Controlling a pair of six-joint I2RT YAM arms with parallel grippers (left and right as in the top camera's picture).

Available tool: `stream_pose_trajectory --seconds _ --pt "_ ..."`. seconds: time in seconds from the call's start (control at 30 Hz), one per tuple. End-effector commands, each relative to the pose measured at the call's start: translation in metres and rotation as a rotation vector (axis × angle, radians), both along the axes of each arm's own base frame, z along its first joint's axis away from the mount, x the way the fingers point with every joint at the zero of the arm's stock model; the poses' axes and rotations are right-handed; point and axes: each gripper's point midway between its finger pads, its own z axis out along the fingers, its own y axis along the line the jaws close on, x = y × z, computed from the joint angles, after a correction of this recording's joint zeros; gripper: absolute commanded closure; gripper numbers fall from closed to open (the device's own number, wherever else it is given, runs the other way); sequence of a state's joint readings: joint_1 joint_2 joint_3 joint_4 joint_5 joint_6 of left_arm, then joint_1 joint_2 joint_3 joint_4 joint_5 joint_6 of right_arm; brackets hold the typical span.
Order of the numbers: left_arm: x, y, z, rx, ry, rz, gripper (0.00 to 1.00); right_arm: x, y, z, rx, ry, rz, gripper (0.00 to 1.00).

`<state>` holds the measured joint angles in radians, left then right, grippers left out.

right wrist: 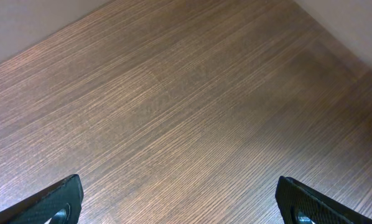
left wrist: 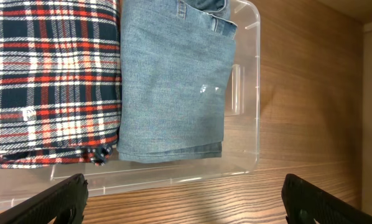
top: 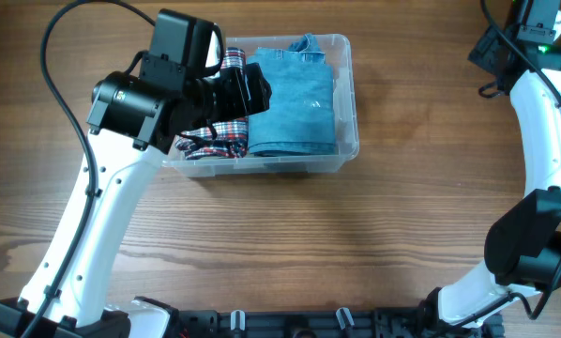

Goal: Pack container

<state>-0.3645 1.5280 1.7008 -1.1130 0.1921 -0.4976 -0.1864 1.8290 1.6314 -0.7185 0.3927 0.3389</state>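
The clear plastic container [top: 347,103] stands at the back middle of the wooden table. Inside it lie a folded blue denim piece [top: 295,105] on the right and a folded plaid cloth [top: 219,136] on the left. The left wrist view shows the container [left wrist: 251,124], the denim [left wrist: 173,93] and the plaid cloth [left wrist: 49,74] from above. My left gripper [left wrist: 183,202] is open and empty, hovering over the container's left part; in the overhead view its wrist covers it. My right gripper [right wrist: 180,202] is open and empty above bare table at the far right back.
The right arm [top: 543,141] curves along the table's right edge. The left arm [top: 93,235] reaches from the front left toward the container. A black rail [top: 309,324] runs along the front edge.
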Motion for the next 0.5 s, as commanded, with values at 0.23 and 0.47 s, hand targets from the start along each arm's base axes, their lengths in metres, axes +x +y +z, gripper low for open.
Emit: stream_pose_trajectory --seconds 0.23,0.47 --pt "-0.0013 -0.0006 -0.0024 0.006 0.006 -0.023 0.00 0.0007 0.0000 -0.0086 0.009 0.016 0.001 0.00" --pt "-0.0083 0.0000 -0.0072 0.019 0.037 -0.030 0.00 0.0007 0.0000 -0.0086 0.009 0.016 0.001 0.00"
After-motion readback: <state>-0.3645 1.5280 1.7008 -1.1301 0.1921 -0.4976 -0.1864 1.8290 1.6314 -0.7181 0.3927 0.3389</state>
